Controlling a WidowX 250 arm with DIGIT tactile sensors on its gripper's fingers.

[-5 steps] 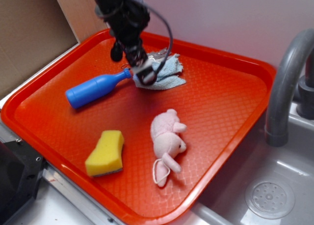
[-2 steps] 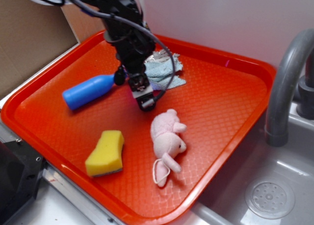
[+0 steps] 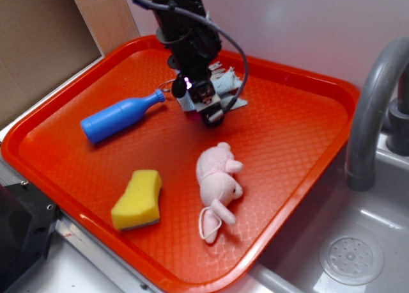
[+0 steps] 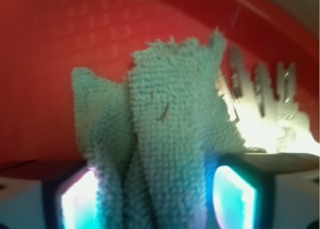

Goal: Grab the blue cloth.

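Observation:
The blue cloth is a pale blue-grey terry rag near the far rim of the orange tray. My gripper hangs at the cloth's near edge, with the arm covering part of it. In the wrist view the blue cloth is bunched into a fold between my two fingers, filling the gap of the gripper. The gripper is shut on the cloth.
A bright blue plastic bottle lies left of the gripper. A pink plush toy and a yellow sponge lie nearer the front. A grey faucet and sink stand on the right, cardboard on the left.
The gripper swung from the cloth toward the plush, then back up and right to the cloth's near edge. The bottle was nudged slightly left, and the cloth has bunched up.

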